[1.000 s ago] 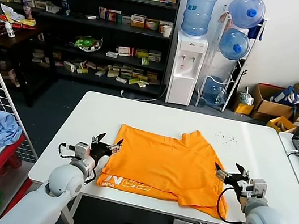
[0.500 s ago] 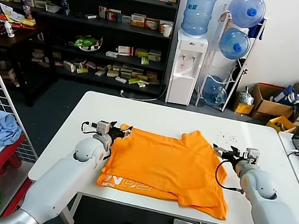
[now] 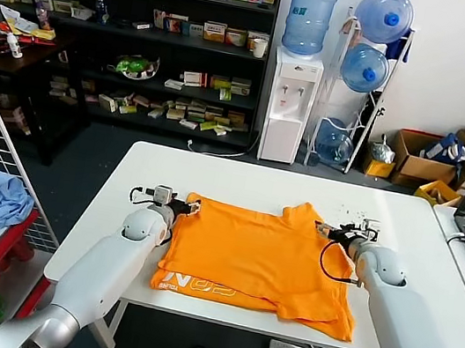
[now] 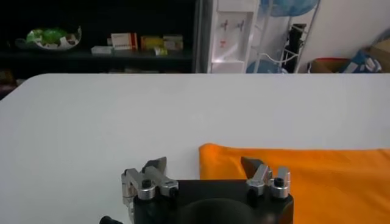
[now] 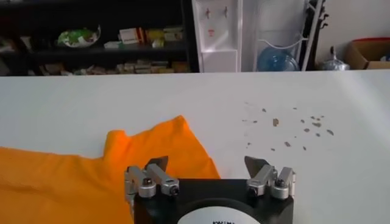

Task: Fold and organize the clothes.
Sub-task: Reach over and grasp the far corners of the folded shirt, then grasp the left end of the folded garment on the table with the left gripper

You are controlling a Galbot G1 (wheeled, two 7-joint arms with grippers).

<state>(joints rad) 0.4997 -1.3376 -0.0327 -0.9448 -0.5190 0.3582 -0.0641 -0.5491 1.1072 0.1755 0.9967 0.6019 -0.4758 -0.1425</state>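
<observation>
1. Head view: T-shirt (image 3: 259, 254) lies flat mid-table (image 3: 386, 218), long axis left-right. Left gripper (image 3: 181, 205) sits at its far-left corner, right gripper (image 3: 336, 233) at its far-right sleeve; each arm serves its own side.
2. Left wrist view: jaws released, straddling the corner edge; nothing grasped. Bare table beyond.
3. Right wrist view: jaws apart, one finger over the sleeve; nothing grasped. Open table toward the far edge.

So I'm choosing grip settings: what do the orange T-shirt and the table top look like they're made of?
The orange T-shirt looks like thin, soft knit fabric, probably cotton or a blend: matte, lying flat with shallow creases and limp edges, with white print near its front hem. The table looks like a hard, smooth white board, likely laminate or painted: even, faintly glossy, with small dark specks near its far right.
</observation>
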